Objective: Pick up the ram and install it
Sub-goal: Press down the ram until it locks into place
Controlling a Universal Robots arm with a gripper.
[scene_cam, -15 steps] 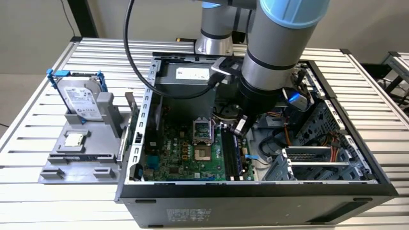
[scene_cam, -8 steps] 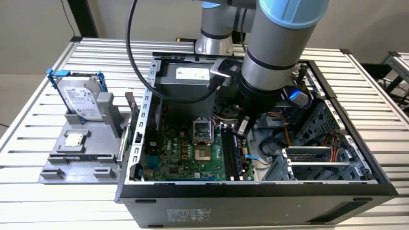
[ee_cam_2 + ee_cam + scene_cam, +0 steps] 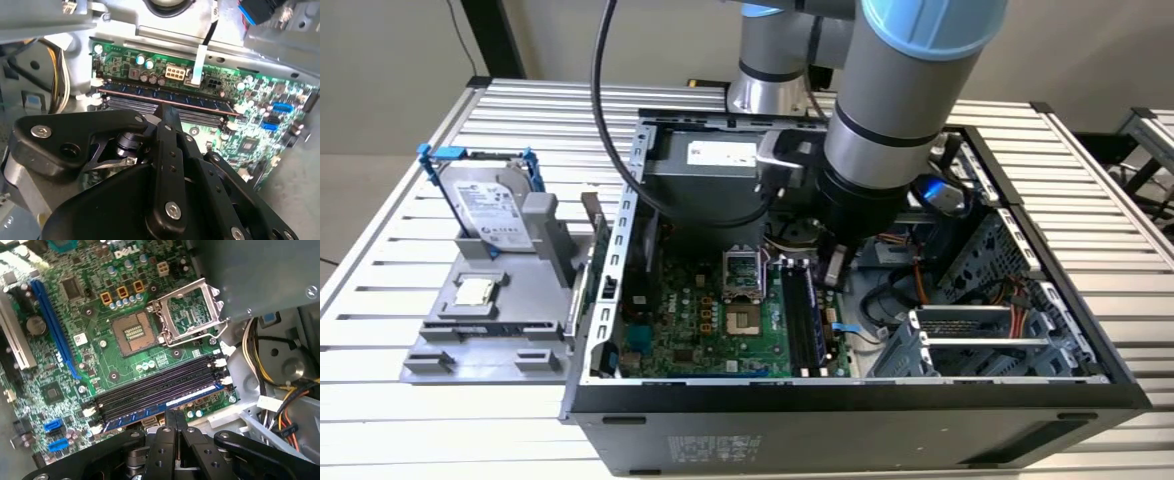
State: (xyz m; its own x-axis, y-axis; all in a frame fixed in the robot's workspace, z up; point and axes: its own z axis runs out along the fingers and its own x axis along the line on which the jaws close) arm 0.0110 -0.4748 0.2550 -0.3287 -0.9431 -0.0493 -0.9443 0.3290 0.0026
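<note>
Exterior view, arm position: the arm reaches down into the open computer case (image 3: 1067,330), which lies on the slatted table (image 3: 400,420); the hand (image 3: 835,262) hangs low over the motherboard (image 3: 707,320), at the far end of the memory slots (image 3: 803,320).
Ram, location: in both wrist views the ram (image 3: 165,96) sits along the outermost slot of the bank, the one nearest the hand and nearest the board's edge; it reads as a dark stick with a row of chips and a blue strip along its face (image 3: 165,407).
Ram, long axis: parallel to the neighbouring slots (image 3: 155,387), which stand open beside it.
Hand, state: the fingers (image 3: 169,119) are drawn together to a narrow tip with nothing visibly between them.
Hand to ram: the fingertip lies directly over the ram near its mid-length, across its long axis; whether it touches the top edge cannot be told.
Seating, judgement: the ram appears to be in the slot; whether the end latches (image 3: 220,362) have closed cannot be told.
Other parts: hard drive (image 3: 491,205) stands in the grey fixture (image 3: 480,330) outside the case, well apart from the hand.
</note>
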